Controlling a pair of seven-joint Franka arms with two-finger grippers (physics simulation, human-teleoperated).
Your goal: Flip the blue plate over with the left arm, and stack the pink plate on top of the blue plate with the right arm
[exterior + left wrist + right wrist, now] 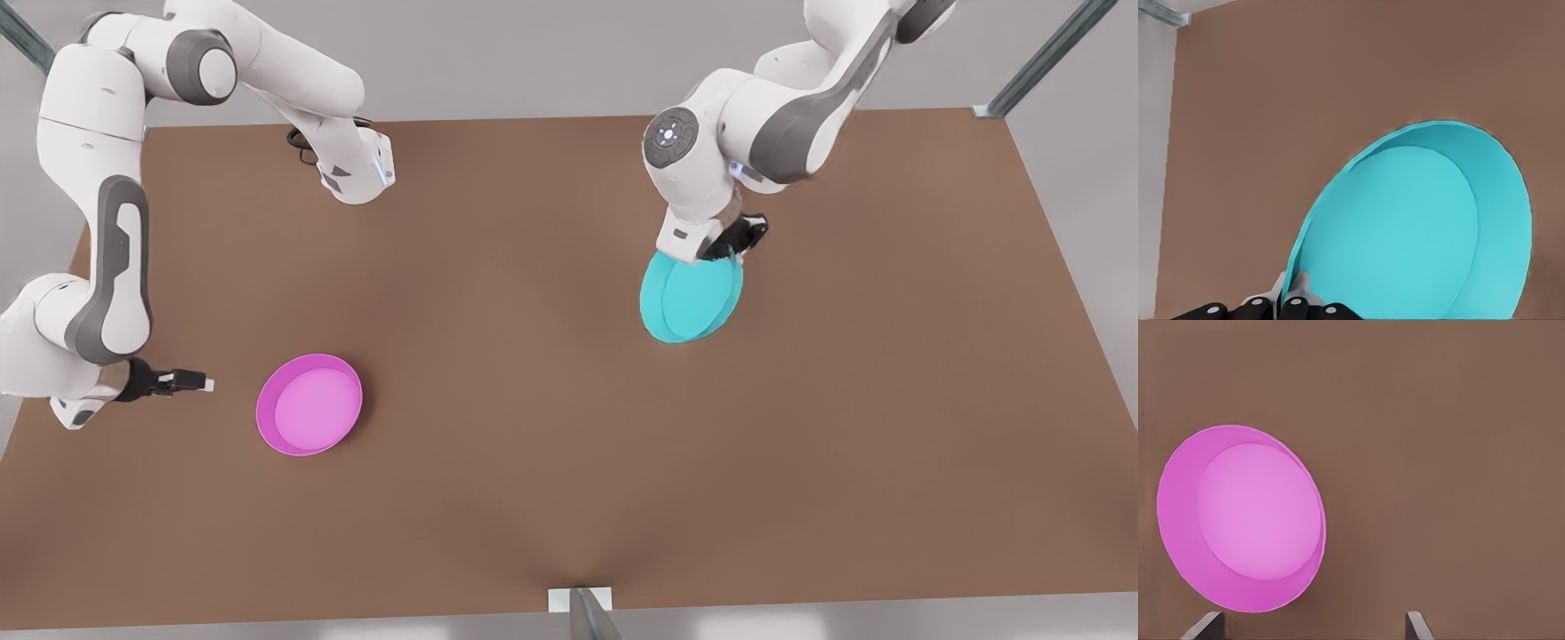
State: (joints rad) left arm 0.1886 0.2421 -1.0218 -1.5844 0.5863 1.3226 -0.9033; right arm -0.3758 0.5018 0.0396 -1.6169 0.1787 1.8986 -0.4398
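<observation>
Brown tabletop [551, 373] all round, with metal frame posts at its edges and bare board between the two dishes, which sit well apart. On the front view's right the left gripper [731, 252] is clamped on the rim of the blue plate [689, 298], a glossy cyan dish tilted up on edge, hollow side showing to the wrist camera. Over on the front view's left the right gripper [206, 384], fingers spread wide, hovers beside the pink plate [309, 404], lying flat, hollow up, lighter inside.
</observation>
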